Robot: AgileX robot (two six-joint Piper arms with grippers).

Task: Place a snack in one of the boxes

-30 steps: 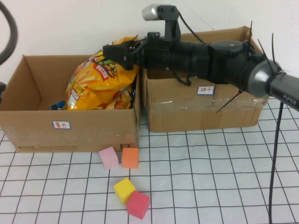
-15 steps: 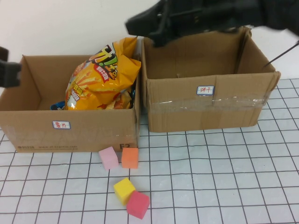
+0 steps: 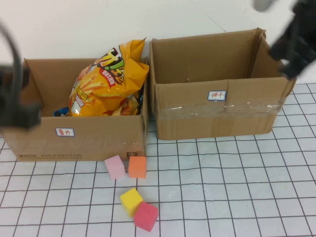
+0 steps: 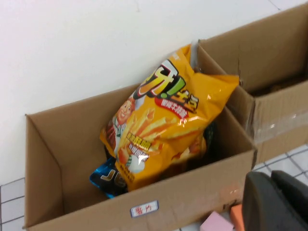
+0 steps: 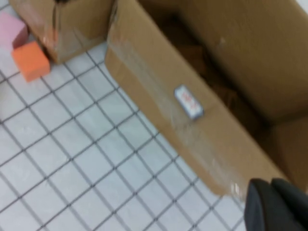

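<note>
A yellow-orange snack bag (image 3: 106,84) stands tilted in the left cardboard box (image 3: 74,136), leaning on its right wall. It also shows in the left wrist view (image 4: 163,120). A blue packet (image 4: 103,178) lies under it. The right cardboard box (image 3: 217,111) looks empty. My right gripper (image 5: 274,207) is shut and empty, blurred in the high view (image 3: 294,44) over the right box's far right corner. My left gripper (image 4: 276,202) is shut and empty, blurred at the left box's left end (image 3: 17,106).
Pink (image 3: 115,167) and orange (image 3: 138,167) foam cubes lie against the left box's front corner. Yellow (image 3: 131,201) and red (image 3: 146,216) cubes lie nearer the front on the gridded table. A white wall stands behind both boxes.
My right arm has pulled away from above the snack bag, up and to the far right. My left arm has come into view at the left. The bag stays in the left box.
</note>
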